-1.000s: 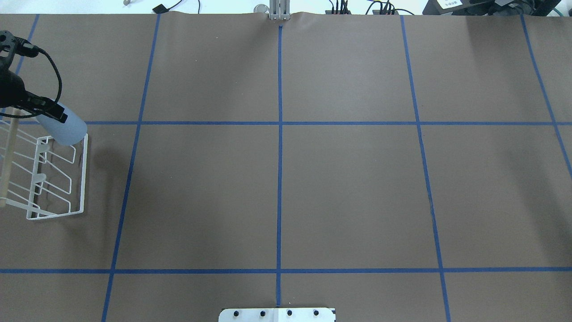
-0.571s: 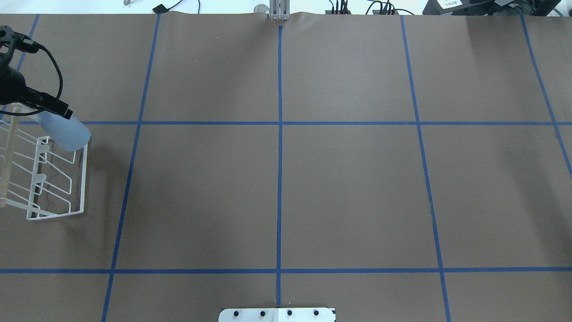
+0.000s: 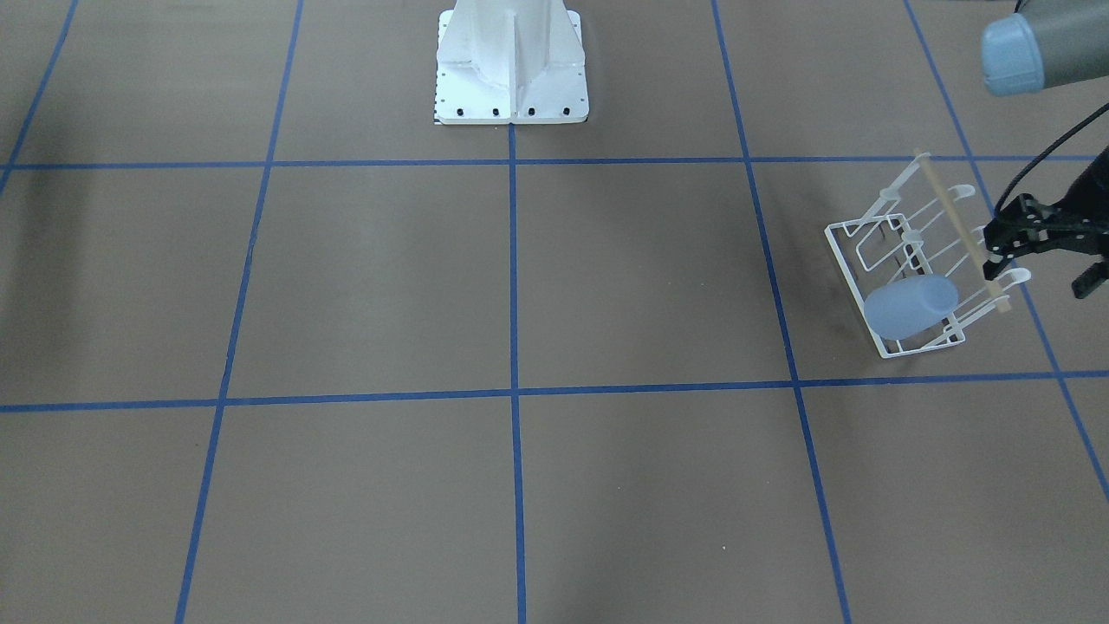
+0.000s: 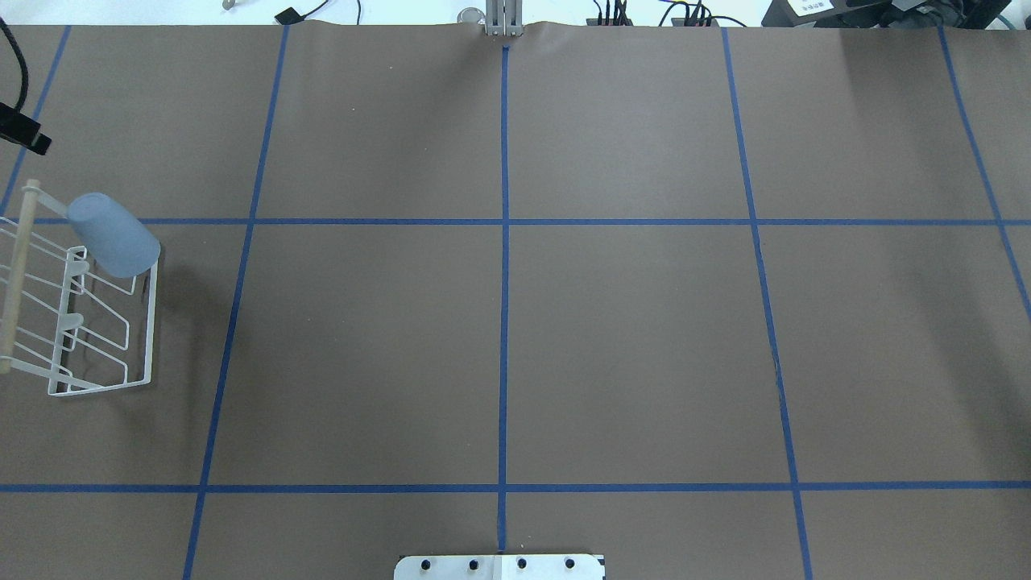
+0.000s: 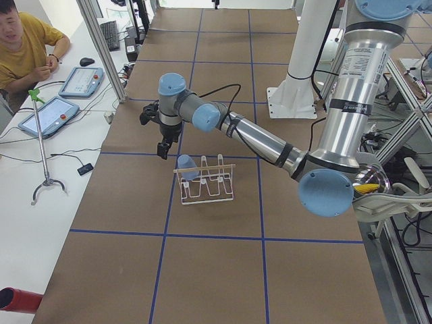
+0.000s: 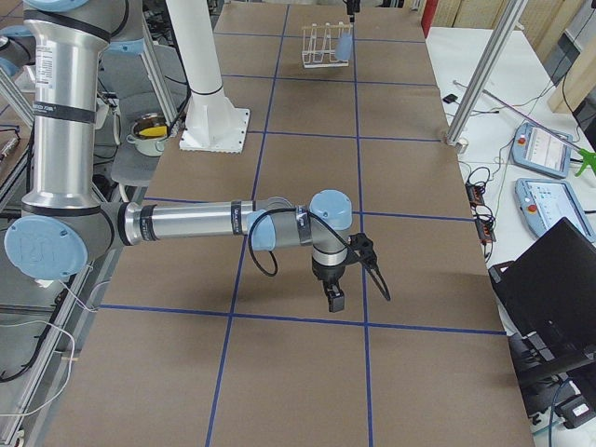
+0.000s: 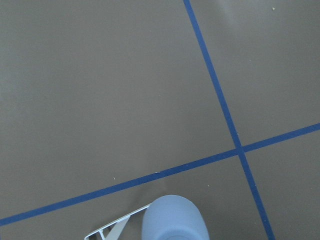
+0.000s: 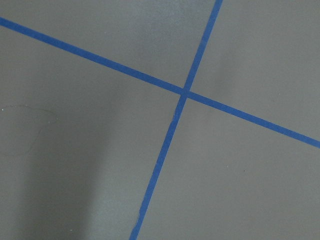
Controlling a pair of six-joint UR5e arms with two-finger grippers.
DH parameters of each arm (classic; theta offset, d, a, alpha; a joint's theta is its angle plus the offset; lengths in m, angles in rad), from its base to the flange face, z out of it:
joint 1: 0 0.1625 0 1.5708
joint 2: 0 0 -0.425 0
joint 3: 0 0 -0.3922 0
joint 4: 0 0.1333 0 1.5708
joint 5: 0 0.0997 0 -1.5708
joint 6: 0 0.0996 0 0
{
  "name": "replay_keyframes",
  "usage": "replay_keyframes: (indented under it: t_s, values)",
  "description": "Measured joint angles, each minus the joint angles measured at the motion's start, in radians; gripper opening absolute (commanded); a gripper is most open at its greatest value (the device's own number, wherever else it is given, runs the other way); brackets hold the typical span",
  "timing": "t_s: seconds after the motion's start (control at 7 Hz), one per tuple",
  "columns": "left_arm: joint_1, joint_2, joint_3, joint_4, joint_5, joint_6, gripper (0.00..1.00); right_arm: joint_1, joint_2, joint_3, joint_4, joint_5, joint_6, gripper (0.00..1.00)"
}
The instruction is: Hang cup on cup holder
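Note:
The pale blue cup [image 4: 113,234] hangs mouth-down and tilted on an end prong of the white wire cup holder [image 4: 152,322] at the table's left side. It also shows in the front view [image 3: 910,308] and in the left wrist view [image 7: 172,220]. The holder's wooden dowel [image 3: 962,230] runs along its top. My left gripper [image 3: 1044,260] is open and empty, above and beside the holder, clear of the cup. My right gripper [image 6: 333,298] hangs over bare table far from the holder. I cannot tell if it is open or shut.
The white robot pedestal [image 3: 511,61] stands at the table's near middle edge. Blue tape lines [image 4: 503,322] grid the brown table. An operator [image 5: 20,47] sits by tablets at a side desk. Cables lie along the far edge [image 4: 644,16].
My left gripper has let go of the cup and pulled away toward the far left. The cup stays on the holder's prong.

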Motion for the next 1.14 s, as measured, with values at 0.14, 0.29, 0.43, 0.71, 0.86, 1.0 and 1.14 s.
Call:
replay_keyframes:
  t_s: [0.14,0.29,0.43,0.71,0.86,1.0,1.14]
  values:
    - [-0.075,0.0,0.035,0.044,-0.001,0.117,0.99,0.001,-0.002,-0.009,0.0,-0.002,0.008,1.0]
    - [-0.137,0.002,0.099,0.054,-0.002,0.201,0.99,0.001,-0.006,-0.018,0.001,-0.007,0.007,1.0]
    - [-0.172,0.005,0.166,0.055,0.0,0.257,0.99,0.002,-0.008,-0.026,0.001,-0.01,0.005,1.0]
    - [-0.19,0.019,0.285,0.049,0.0,0.302,0.99,0.007,-0.007,-0.034,0.001,-0.011,0.002,1.0]
    - [-0.191,0.033,0.308,0.025,-0.001,0.302,0.99,0.011,-0.004,-0.035,0.002,-0.01,0.003,1.0]
    - [-0.191,0.059,0.316,-0.014,-0.002,0.296,0.99,0.017,-0.002,-0.036,0.001,-0.008,0.007,1.0]
    - [-0.19,0.079,0.318,-0.036,-0.004,0.291,0.99,0.026,-0.002,-0.036,0.001,-0.003,0.012,1.0]
